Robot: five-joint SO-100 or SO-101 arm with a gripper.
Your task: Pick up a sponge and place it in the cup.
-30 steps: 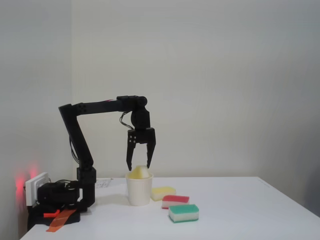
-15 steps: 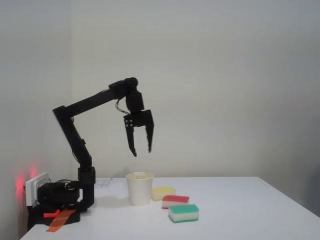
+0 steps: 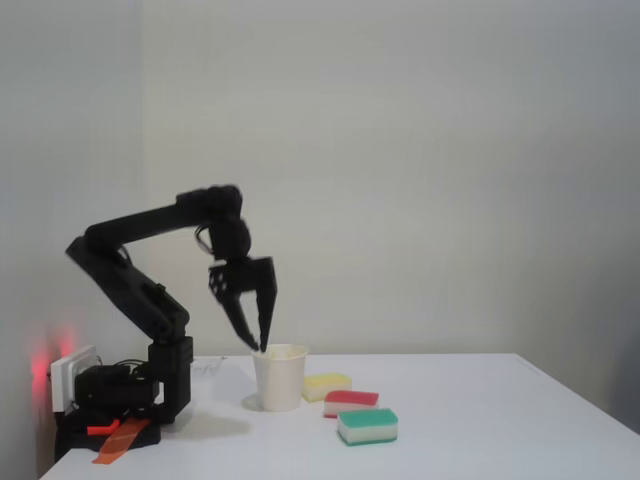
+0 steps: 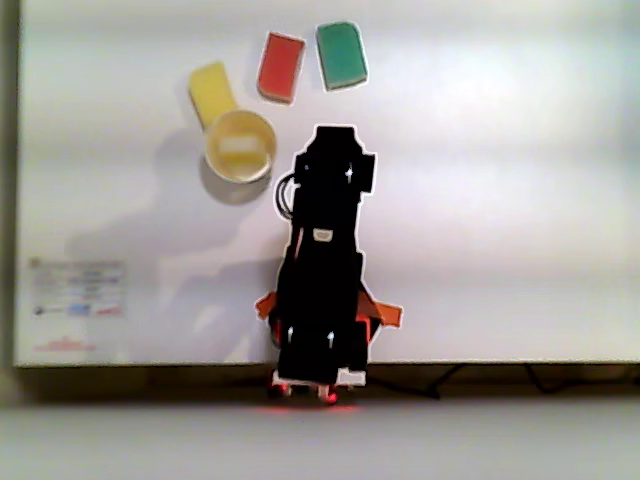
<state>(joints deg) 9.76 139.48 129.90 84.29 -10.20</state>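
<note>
The hand [image 3: 256, 343] hangs with its fingers pointing down and slightly apart, gripping nothing, its tips just beside the left rim of the cup [image 3: 280, 380] in the fixed view. Down and to the right of the hand, a yellow sponge [image 4: 240, 146] lies inside the cup. Further right on the desk [image 3: 480, 420] lie another yellow sponge [image 3: 327, 384], a red sponge [image 3: 351, 401] and a green sponge [image 3: 367, 425].
</note>
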